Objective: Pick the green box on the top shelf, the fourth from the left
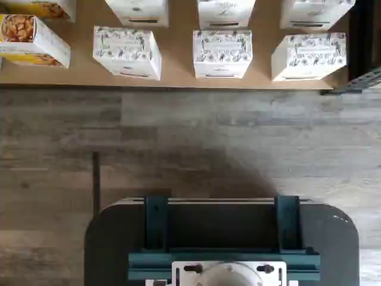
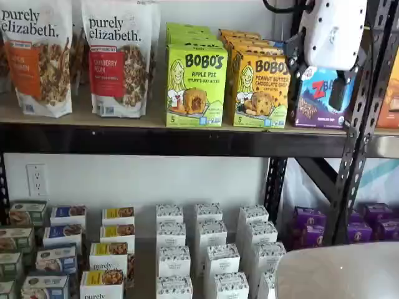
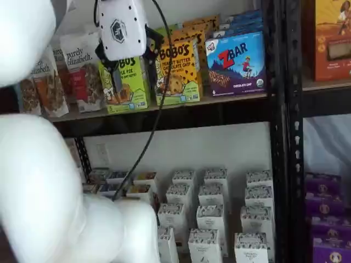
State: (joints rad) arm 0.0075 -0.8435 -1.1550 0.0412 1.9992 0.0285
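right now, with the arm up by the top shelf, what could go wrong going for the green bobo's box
1. The green box stands tight against the yellow Bobo's box, so a finger could catch or drag the neighbour.
2. More green boxes sit right behind it; pushing in too deep could shove that row back.
3. The gripper hangs in front of the box with its cable draped across the shelf edge, which might snag.

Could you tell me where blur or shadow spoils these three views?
In a shelf view, the white arm looms close and blurred, hiding the left side; in the other, a pale blurred shape fills a corner. Wrist view: a soft shadow on the grey wood-look floor beside the dark teal-bracketed mount.
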